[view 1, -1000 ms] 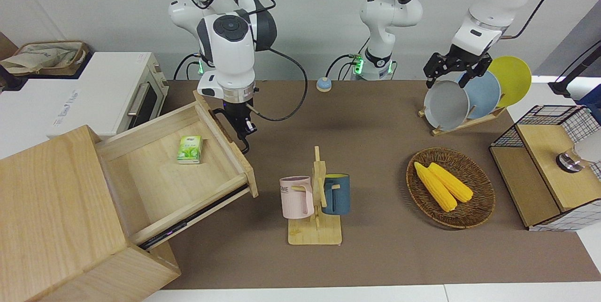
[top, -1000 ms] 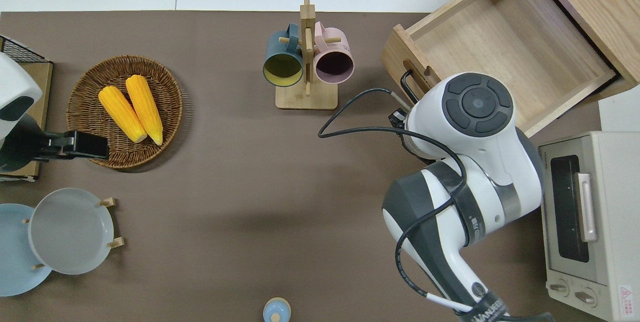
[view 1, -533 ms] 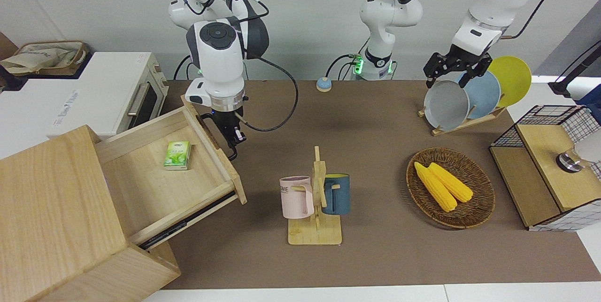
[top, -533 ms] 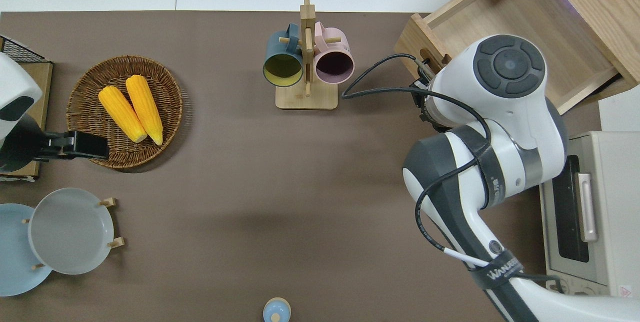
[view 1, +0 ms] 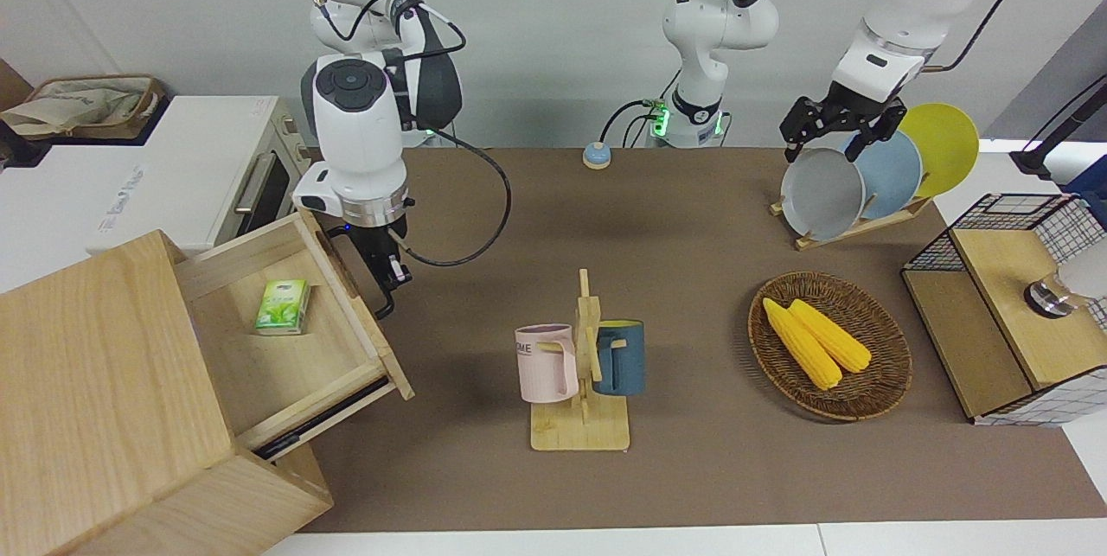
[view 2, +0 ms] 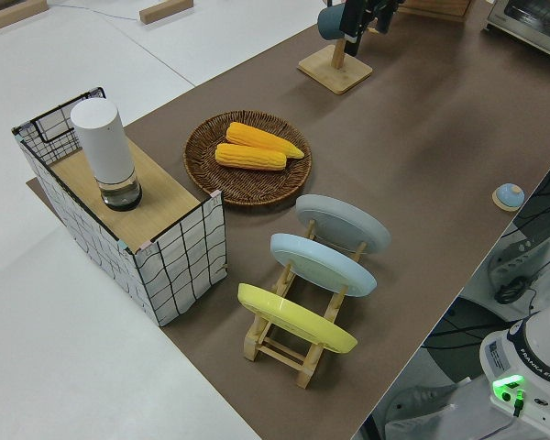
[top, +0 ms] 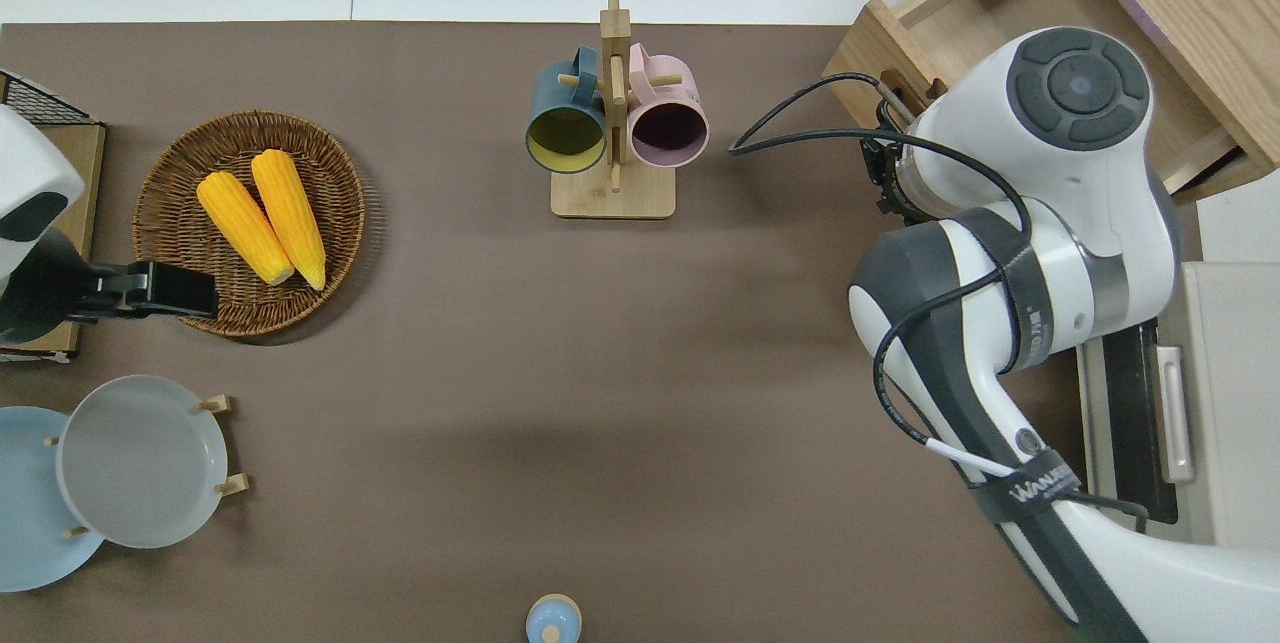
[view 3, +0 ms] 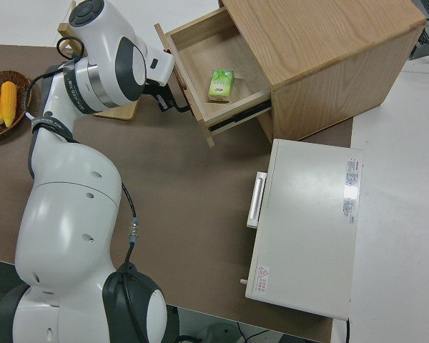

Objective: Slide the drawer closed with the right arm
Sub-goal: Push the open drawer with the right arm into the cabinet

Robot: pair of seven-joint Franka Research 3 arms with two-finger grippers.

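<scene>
The drawer [view 1: 294,340] is about half out of the pale cabinet [view 1: 95,400], at the right arm's end of the tabletop [view 1: 675,279], with a small green packet [view 1: 282,319] inside. The right gripper [view 1: 380,275] is at the black loop handle [view 1: 379,297] on the front panel; I cannot tell if its fingers hold the handle or only press there. To do this well, the push should follow the drawer's rails, straight into the cabinet, and slow down near the end. The left arm is parked.
</scene>
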